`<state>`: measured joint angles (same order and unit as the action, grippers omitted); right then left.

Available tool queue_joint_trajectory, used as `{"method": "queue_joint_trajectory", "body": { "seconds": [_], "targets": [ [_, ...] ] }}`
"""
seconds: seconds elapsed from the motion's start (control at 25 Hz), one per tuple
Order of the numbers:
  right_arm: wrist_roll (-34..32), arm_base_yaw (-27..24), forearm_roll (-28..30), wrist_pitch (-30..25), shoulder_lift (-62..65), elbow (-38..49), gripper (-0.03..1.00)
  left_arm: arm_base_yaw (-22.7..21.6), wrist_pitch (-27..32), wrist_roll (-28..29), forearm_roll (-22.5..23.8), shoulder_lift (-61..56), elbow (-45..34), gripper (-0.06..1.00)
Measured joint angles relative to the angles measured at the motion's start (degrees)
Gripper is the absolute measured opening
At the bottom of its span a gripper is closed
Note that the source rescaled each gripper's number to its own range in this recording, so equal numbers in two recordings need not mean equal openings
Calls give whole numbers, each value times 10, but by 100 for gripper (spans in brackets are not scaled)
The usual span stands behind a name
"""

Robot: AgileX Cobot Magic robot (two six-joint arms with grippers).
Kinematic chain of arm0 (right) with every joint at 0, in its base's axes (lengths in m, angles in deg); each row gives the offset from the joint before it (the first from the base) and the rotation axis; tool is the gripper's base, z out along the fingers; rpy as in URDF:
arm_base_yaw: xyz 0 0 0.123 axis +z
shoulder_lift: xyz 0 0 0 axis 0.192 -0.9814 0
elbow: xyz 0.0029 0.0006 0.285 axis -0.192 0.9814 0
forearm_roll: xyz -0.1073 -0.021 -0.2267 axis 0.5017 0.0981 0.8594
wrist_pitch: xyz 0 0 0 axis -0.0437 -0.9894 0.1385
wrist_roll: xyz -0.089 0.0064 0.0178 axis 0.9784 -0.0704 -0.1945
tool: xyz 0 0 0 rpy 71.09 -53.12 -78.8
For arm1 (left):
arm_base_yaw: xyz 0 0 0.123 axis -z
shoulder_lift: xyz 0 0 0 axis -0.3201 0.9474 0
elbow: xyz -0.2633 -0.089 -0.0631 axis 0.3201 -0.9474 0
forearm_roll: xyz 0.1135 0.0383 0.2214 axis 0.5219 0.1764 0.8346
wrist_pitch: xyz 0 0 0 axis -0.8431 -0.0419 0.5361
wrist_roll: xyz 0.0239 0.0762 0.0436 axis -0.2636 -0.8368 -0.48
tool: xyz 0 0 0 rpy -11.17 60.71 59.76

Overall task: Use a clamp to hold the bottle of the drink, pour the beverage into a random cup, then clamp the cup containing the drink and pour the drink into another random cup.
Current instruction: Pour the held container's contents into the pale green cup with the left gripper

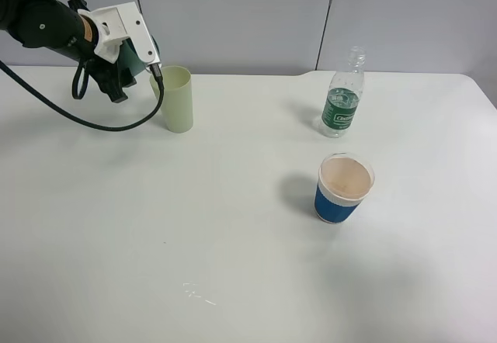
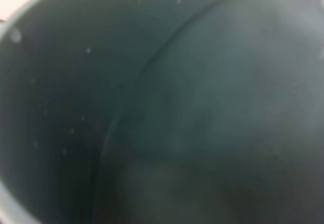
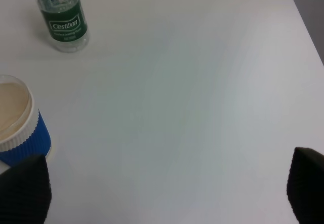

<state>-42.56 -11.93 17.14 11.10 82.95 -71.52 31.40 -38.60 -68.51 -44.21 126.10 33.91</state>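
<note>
At far left the left arm reaches in above the table, its clamp closed on the teal cup, tipped toward the upright pale yellow-green tumbler just beside it. Further right the bottle stands upright, with the blue-and-white cup near it. The right gripper hangs over bare table, fingers wide apart, holding nothing.

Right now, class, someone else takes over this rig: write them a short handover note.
Left gripper: shut on the teal tumbler, tipped at the rim of the pale yellow-green tumbler, far left.
Right gripper: open, empty, above bare table.
Bottle stands uncapped at the right, behind the blue-and-white cup.
Done: bottle set down, teal tumbler picked up.
Left: finish the pour, set the tumbler down.
</note>
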Motion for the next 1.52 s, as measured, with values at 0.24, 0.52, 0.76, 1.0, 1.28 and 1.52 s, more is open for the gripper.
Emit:
{"method": "queue_joint_trajectory", "body": {
  "seconds": [0.24,0.52,0.76,1.0,1.28,1.52],
  "targets": [
    [0,0,0,0,0,0,85,0,0,2,13,0,0,0],
    [0,0,0,0,0,0,85,2,9,8,50,0,0,0],
    [0,0,0,0,0,0,85,12,13,45,98,0,0,0],
    [0,0,0,0,0,0,85,14,27,96,161,0,0,0],
    [0,0,0,0,0,0,85,17,37,133,211,0,0,0],
    [0,0,0,0,0,0,85,27,37,133,220,0,0,0]
  ]
}}
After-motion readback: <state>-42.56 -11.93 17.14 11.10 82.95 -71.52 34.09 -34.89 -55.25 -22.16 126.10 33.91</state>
